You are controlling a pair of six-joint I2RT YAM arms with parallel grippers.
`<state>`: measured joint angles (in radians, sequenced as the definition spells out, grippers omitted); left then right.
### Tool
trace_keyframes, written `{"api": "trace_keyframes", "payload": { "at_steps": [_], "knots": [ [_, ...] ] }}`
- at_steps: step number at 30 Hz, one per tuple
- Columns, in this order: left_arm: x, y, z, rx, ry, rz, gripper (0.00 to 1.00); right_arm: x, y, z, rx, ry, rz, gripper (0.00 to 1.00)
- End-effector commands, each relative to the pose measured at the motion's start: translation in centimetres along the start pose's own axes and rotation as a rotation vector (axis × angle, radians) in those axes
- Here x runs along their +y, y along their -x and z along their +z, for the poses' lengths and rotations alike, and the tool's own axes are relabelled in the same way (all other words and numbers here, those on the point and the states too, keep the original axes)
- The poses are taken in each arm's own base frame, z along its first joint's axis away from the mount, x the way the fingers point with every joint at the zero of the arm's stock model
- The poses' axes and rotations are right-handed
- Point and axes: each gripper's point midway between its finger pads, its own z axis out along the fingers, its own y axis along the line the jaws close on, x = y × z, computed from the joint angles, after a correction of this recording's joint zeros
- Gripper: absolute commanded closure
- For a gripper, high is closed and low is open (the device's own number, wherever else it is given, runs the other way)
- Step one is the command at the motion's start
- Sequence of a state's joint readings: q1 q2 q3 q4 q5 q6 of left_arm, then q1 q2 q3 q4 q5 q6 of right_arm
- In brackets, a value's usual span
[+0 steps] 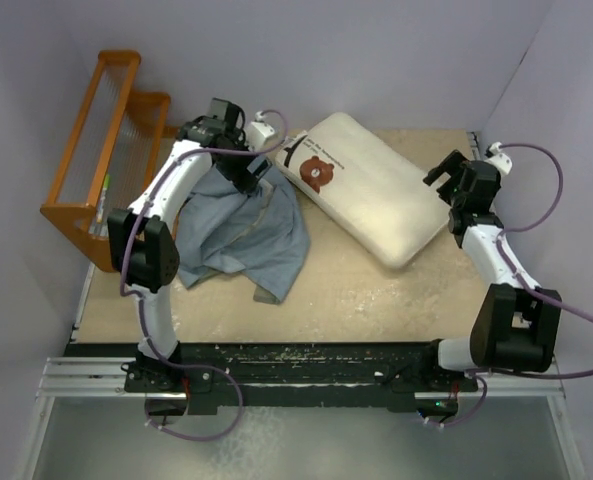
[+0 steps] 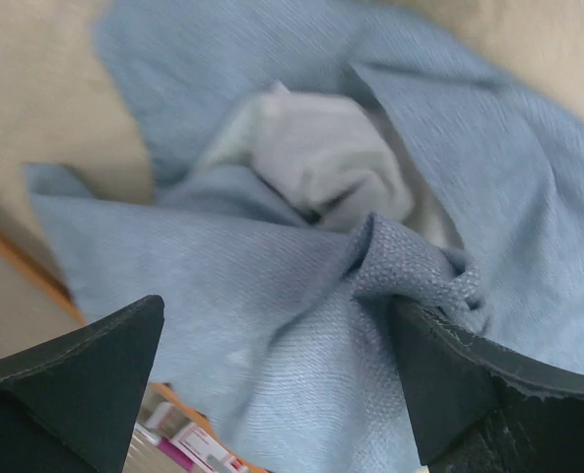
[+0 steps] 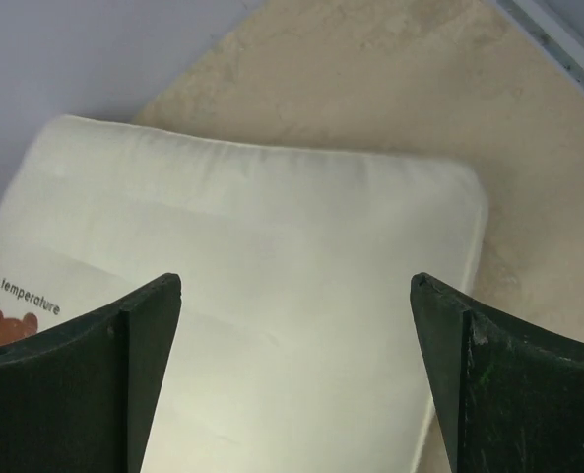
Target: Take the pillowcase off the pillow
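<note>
On the tan table [image 1: 356,290], toward the back right, lies one pillow [image 1: 376,195]: cream, plump, bear print at its left end, fully bare. Expected handling: light, soft and compressible. A pinch on the flat face would likely sink in, so grip a corner or a short edge.

Left of the pillow lies one pillowcase [image 1: 246,235], a crumpled blue-grey heap just beside the pillow's left corner; contact cannot be confirmed. Expected handling: limp, light, woven, not slippery, not fragile. Pinch a raised fold or the hem, since flat areas give the fingers little to close on.

One orange rack [image 1: 96,180] stands at the left edge.

Grippers: two. The left gripper [image 2: 277,305] is spread wide over the pillowcase, with a bunched fold against its right finger. The right gripper [image 3: 296,281] is spread wide above the pillow, gripping nothing.

Judgement: removal appears complete.
</note>
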<state>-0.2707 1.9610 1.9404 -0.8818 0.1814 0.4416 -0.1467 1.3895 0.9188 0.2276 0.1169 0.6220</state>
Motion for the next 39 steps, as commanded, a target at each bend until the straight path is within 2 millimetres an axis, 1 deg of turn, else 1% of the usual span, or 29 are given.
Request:
{"api": "trace_keyframes", "payload": {
  "at_steps": [1, 2, 3, 5, 6, 7, 8, 10, 11, 12, 14, 15, 17, 20, 21, 22, 24, 25, 26, 27, 29, 31, 32, 34, 36, 38, 39],
  "knots": [
    [-1.1, 0.0, -3.1, 0.043, 0.014, 0.086, 0.01, -0.3, 4.2, -1.9, -0.101, -0.093, -0.177, 0.0],
    [-1.4, 0.4, -3.7, 0.023, 0.005, 0.11, 0.01, -0.6, 5.1, -2.4, -0.111, -0.126, -0.185, 0.0],
    [-1.7, 0.3, -4.3, 0.025, 0.0, 0.133, 0.01, -1.1, 5.4, -2.9, -0.112, -0.157, -0.202, 0.0],
    [-1.3, 0.0, -5.8, 0.054, 0.031, 0.194, 0.01, -2.3, 5.5, -3.8, -0.116, -0.211, -0.234, 0.0],
    [-1.1, -0.2, -6.7, 0.069, 0.044, 0.231, 0.01, -2.5, 5.8, -4.3, -0.127, -0.223, -0.239, 0.0],
    [-1.1, -0.8, -7.6, 0.093, 0.042, 0.269, 0.01, -3.1, 5.3, -4.8, -0.125, -0.232, -0.246, 0.0],
    [-1.4, -1.7, -8.5, 0.126, 0.023, 0.311, 0.01, -3.2, 5.2, -5.1, -0.134, -0.224, -0.248, 0.0],
    [-2.7, -4.2, -10.0, 0.215, -0.038, 0.4, 0.01, -2.9, 5.5, -6.0, -0.168, -0.192, -0.241, 0.0],
    [-2.9, -5.0, -10.8, 0.247, -0.036, 0.438, 0.01, -2.8, 5.5, -6.3, -0.175, -0.18, -0.233, 0.0],
    [-3.0, -5.6, -11.4, 0.262, -0.03, 0.459, 0.01, -2.7, 5.4, -6.4, -0.177, -0.17, -0.227, 0.0],
    [-3.1, -6.6, -13.2, 0.279, -0.015, 0.496, 0.01, -2.3, 5.1, -6.5, -0.168, -0.146, -0.224, 0.0],
    [-3.0, -6.5, -14.1, 0.269, 0.01, 0.504, 0.01, -2.2, 4.9, -6.6, -0.164, -0.136, -0.224, 0.0],
    [-2.3, -4.8, -16.1, 0.171, 0.107, 0.474, 0.01, -1.8, 4.6, -6.8, -0.172, -0.096, -0.223, 0.0],
    [-1.7, -1.7, -18.3, -0.068, 0.235, 0.313, 0.01, -1.3, 3.7, -7.2, -0.209, -0.016, -0.217, 0.0],
    [-1.9, -1.1, -18.8, -0.157, 0.249, 0.245, 0.01, -1.4, 3.3, -7.2, -0.224, 0.005, -0.219, 0.0],
    [-1.6, -2.1, -18.1, -0.213, 0.26, 0.15, 0.01, -1.5, 2.7, -7.2, -0.235, 0.022, -0.226, 0.0],
    [-0.6, -3.6, -17.3, -0.354, 0.304, -0.019, 0.01, -1.7, 1.9, -7.1, -0.265, 0.049, -0.242, 0.0],
    [0.0, -4.6, -17.3, -0.411, 0.347, -0.086, 0.01, -1.8, 1.3, -6.9, -0.275, 0.061, -0.25, 0.0],
    [0.9, -6.2, -16.5, -0.432, 0.407, -0.155, 0.01, -2.0, 1.0, -6.7, -0.286, 0.067, -0.258, 0.0],
    [1.8, -6.8, -16.1, -0.472, 0.457, -0.202, 0.01, -2.2, 0.5, -6.3, -0.284, 0.07, -0.272, 0.0],
    [2.0, -10.0, -13.7, -0.464, 0.463, -0.277, 0.01, -2.9, -0.5, -5.3, -0.255, 0.04, -0.298, 0.0],
    [2.5, -12.3, -11.9, -0.485, 0.481, -0.343, 0.01, -3.6, -1.3, -4.4, -0.241, 0.011, -0.302, 0.0],
    [2.9, -13.2, -11.3, -0.508, 0.498, -0.374, 0.01, -4.4, -1.8, -4.2, -0.247, -0.02, -0.309, 0.0],
    [3.4, -15.0, -9.9, -0.546, 0.53, -0.397, 0.01, -5.3, -2.1, -4.6, -0.27, -0.046, -0.336, 0.0],
    [3.4, -16.7, -8.1, -0.533, 0.528, -0.401, 0.01, -6.4, -2.4, -5.4, -0.253, -0.093, -0.379, 0.0],
    [3.4, -18.2, -6.1, -0.495, 0.519, -0.399, 0.01, -7.7, -2.2, -7.1, -0.256, -0.162, -0.352, 0.0],
    [3.4, -19.0, -5.0, -0.477, 0.509, -0.419, 0.01, -7.6, -1.6, -8.3, -0.287, -0.153, -0.356, 0.0]
  ]
}}
